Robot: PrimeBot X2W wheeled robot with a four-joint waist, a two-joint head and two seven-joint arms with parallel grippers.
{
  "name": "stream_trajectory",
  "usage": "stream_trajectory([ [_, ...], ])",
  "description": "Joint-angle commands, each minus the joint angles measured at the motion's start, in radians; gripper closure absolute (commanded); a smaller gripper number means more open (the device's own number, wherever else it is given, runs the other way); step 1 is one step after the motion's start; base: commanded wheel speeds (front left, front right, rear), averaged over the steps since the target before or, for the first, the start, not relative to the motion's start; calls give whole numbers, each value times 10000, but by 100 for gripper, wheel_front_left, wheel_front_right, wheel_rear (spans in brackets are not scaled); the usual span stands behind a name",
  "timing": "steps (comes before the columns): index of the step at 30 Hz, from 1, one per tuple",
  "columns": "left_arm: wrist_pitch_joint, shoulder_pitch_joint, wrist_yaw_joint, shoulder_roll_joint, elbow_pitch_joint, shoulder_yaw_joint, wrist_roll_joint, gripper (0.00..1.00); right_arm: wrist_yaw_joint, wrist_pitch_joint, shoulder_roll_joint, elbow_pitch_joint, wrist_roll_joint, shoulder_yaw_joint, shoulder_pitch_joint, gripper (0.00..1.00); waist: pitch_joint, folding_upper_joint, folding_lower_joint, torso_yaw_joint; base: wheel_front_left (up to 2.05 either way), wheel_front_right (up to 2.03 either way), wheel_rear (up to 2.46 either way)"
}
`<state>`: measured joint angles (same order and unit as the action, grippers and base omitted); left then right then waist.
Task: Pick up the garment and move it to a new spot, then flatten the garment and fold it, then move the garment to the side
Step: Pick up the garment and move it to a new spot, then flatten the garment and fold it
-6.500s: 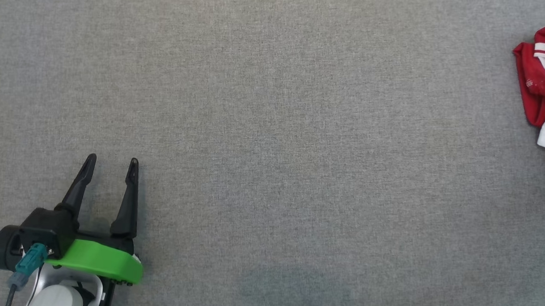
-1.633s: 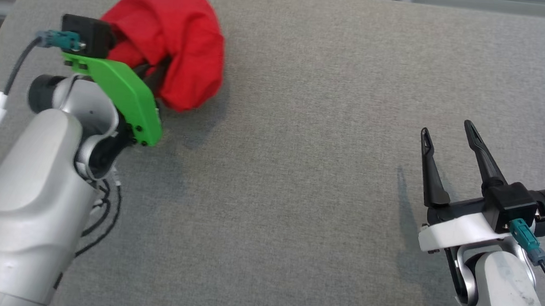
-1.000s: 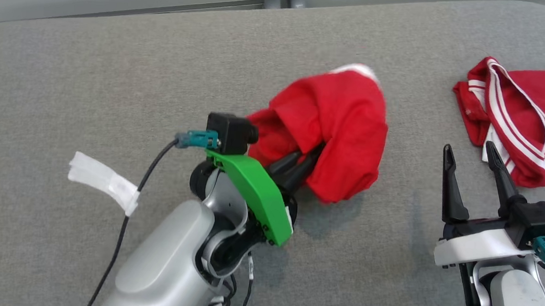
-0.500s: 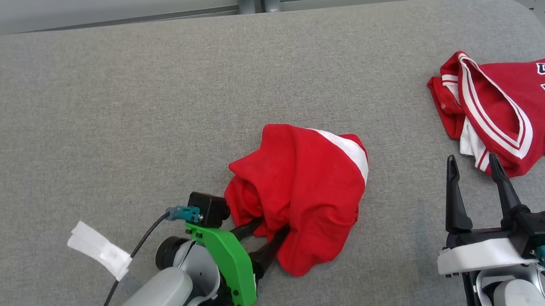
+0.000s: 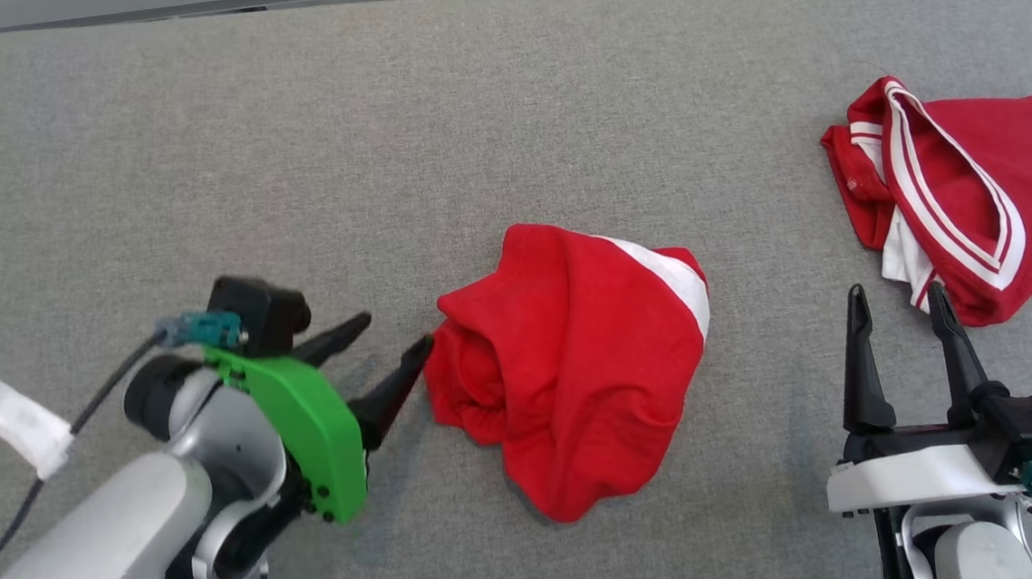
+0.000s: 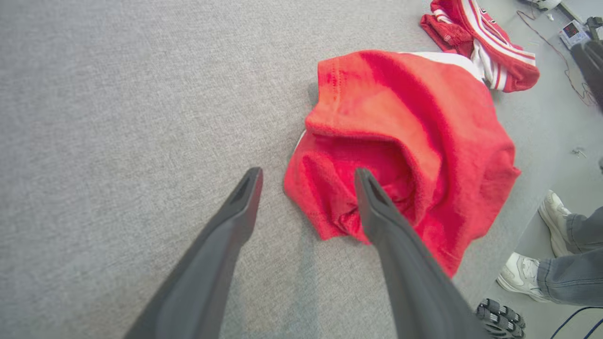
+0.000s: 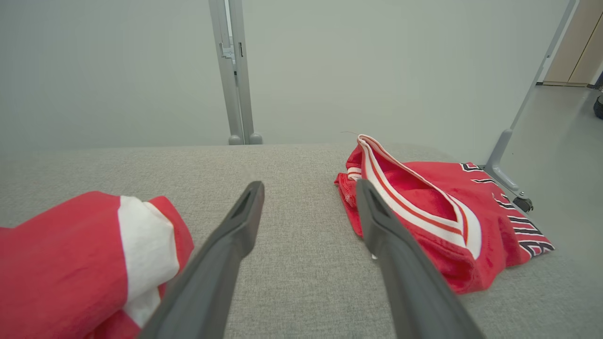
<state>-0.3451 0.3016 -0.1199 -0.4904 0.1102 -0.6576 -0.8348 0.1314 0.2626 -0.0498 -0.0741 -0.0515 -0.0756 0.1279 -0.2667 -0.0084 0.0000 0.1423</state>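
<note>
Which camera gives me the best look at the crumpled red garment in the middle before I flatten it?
The head view: the garment lies whole, every edge visible. The left wrist view shows it close, bunched edge foremost. The right wrist view crops it to its white-banded end.

I see the garment mid-scene as plain red with one white band. The jersey at far right is red with white stripes and black-and-white lettering. The surface is flecked grey. My left gripper has a green bracket, my right gripper a white one.
</note>
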Motion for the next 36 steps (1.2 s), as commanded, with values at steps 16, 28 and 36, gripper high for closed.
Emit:
stream_trajectory([
  [16,-2941,4558,201,1826,-3458,-553,-431,0,-13,31,-16,-183,-641,640,695,0,-1089,84,0,1440,0,0,0],
  [28,-3896,5051,1240,2147,-5200,-831,-1094,100,-13,31,-16,-320,-887,719,515,0,-1228,84,0,2044,0,0,0],
  [36,-3498,5404,1672,2134,-4548,-1009,-731,100,-13,31,-17,-452,-716,495,455,0,-1020,84,0,1671,0,0,0],
])
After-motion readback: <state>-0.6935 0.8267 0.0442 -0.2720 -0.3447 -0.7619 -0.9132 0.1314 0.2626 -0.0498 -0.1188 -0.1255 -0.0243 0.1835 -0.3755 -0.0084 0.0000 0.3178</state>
